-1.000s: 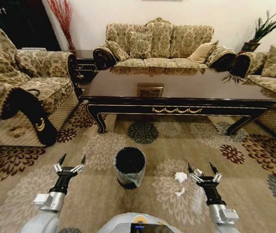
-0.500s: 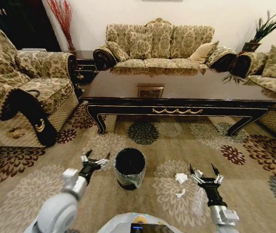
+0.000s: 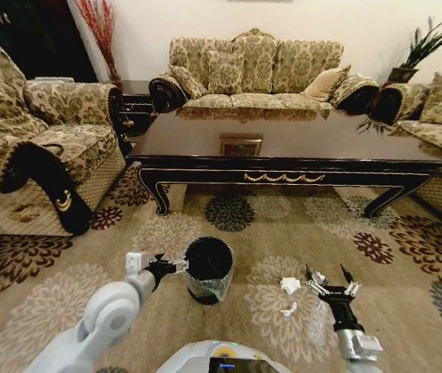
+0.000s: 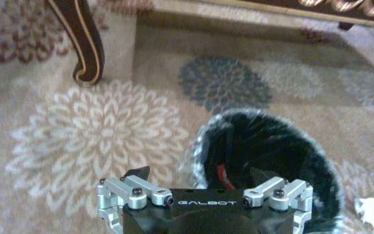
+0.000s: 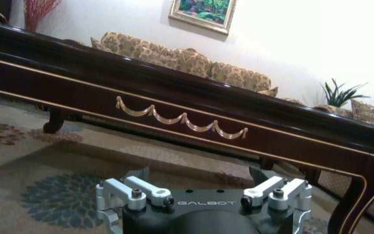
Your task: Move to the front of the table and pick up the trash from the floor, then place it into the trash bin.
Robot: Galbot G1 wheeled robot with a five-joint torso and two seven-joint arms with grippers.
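**Left pincer at the bin rim, trash lying on the carpet**

Far left: a patterned armchair [image 3: 26, 148] with a dark carved wooden arm front, well apart from the work area. Behind it, red dried stems [image 3: 102, 31] in the corner.

Left arm reaches in from the lower left. Left pincer [image 3: 172, 266] sits just beside the left rim of the trash bin [image 3: 208, 268]; fingers spread, nothing between them. From the left wrist view the two dark fingertips [image 4: 137, 173] stand wide apart over the bin's [image 4: 265, 165] liner edge, the dark opening just beyond them. Whether a fingertip touches the liner, cannot tell.

Centre: bin stands upright on the floor [image 3: 228, 326], in front of the counter [image 3: 290, 151] and apart from it. A framed wall picture is reflected in the glossy top. A sofa [image 3: 255, 74] stands behind the counter.

Right of the bin: trash on the carpet, a crumpled white scrap [image 3: 289, 284] and a smaller white bit [image 3: 287, 310] just below it, near each other, between the bin and the right arm. Nothing lies between bin and scraps.

Right pincer [image 3: 331, 278] hovers low, just right of the scraps, fingers spread and empty. The right wrist view looks along the counter's front edge [image 5: 194, 122] with its gold swags.

Far right: a second sofa [image 3: 438, 116] and a potted plant [image 3: 422, 47].
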